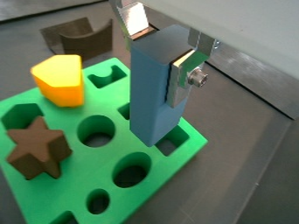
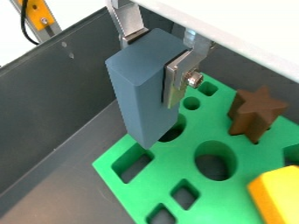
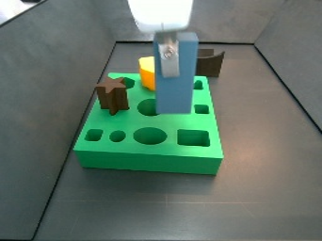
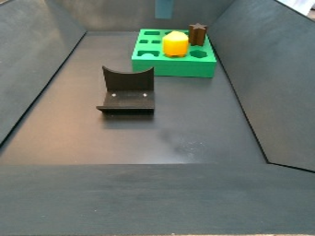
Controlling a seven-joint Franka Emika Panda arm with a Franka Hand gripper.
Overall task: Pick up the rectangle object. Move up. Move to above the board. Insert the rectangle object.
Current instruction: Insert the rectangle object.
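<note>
We see the gripper [image 1: 166, 51] pinching the rectangle object [image 1: 159, 86] between its silver fingers [image 1: 188, 73], holding it upright over the board [image 1: 68, 203] — its lower end in the air, well above the board. On the board stand a yellow block [image 1: 59, 80] and a brown star block [image 1: 35, 147]; beyond the board, a dark arch block [image 1: 79, 37] [image 4: 128, 90] — in a side view, it lies well apart from the board

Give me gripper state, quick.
Gripper: shut on the rectangle object, held upright over the board.
</note>
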